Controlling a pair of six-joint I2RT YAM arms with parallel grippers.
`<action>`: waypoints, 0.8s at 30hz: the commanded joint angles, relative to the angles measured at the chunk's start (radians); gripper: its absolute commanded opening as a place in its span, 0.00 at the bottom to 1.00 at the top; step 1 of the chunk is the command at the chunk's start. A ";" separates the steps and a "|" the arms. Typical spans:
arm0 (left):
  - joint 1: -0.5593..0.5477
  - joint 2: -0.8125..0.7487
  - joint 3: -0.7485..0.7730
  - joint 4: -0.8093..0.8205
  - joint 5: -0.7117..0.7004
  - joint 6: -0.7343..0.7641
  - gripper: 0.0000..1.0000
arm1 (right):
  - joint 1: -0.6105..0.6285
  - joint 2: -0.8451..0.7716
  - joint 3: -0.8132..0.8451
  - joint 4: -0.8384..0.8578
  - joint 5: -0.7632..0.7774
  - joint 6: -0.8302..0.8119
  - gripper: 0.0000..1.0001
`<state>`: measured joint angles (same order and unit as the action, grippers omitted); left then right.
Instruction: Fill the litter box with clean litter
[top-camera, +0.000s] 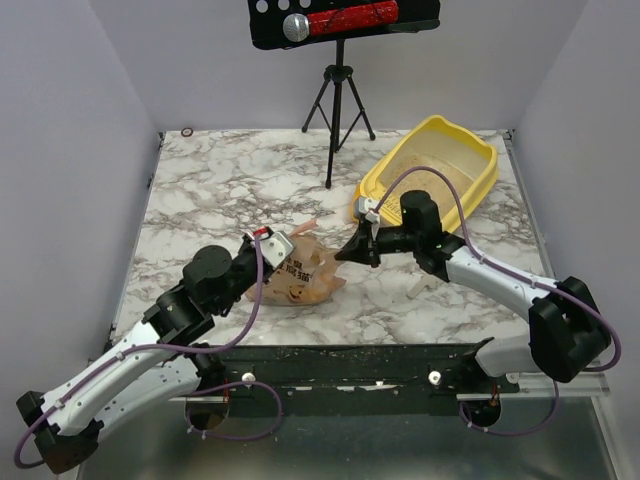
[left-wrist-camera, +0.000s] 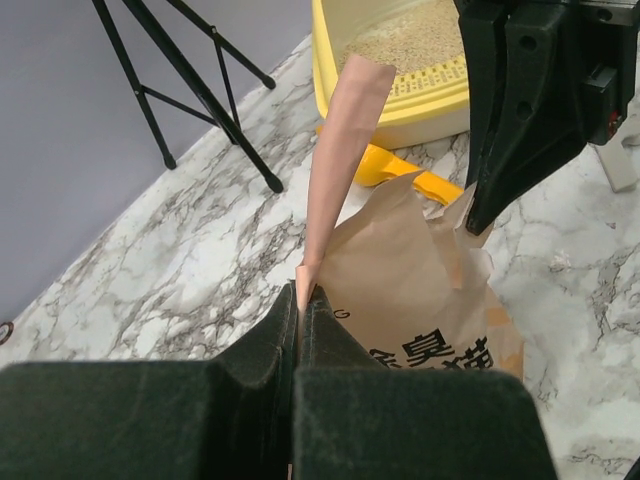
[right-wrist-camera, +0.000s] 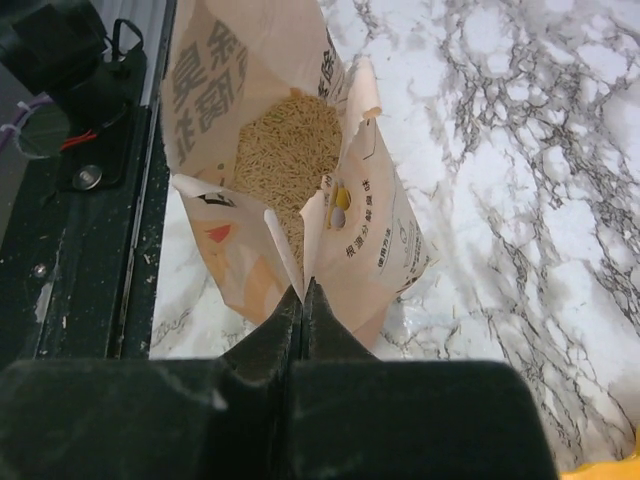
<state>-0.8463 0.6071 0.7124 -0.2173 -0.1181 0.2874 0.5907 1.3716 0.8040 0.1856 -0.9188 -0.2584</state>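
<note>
The left gripper is pinching the tan paper bag, its fingers clenched on a long strip of the torn mouth that is standing upright in the left wrist view. The right gripper is gripping the opposite lip, jaws pressed together on a paper flap. The bag is standing upright on the marble table between the two arms, with the grippers covering much of it from above, and its printing is only partly legible. Through the opening, the right wrist camera is showing clean litter inside the bag; its depth cannot be told. The litter box is resting at the table's far right, apart from the bag, with beige granules covering its floor. A yellow-orange scoop is peeking out just beside the box, partly hidden behind the bag. A black tripod is standing near the box.
</note>
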 joint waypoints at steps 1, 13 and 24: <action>0.001 0.049 0.085 0.197 0.060 0.021 0.00 | 0.003 -0.032 0.004 0.094 0.119 0.039 0.00; 0.081 0.289 0.282 0.229 0.357 0.122 0.00 | -0.120 -0.169 0.072 -0.058 0.374 0.077 0.00; 0.257 0.157 0.039 0.268 0.492 -0.066 0.46 | -0.147 -0.198 -0.071 -0.051 0.411 0.146 0.00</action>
<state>-0.6785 0.9112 0.8288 -0.0555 0.2623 0.3195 0.4492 1.2041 0.7612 0.0856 -0.5430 -0.1455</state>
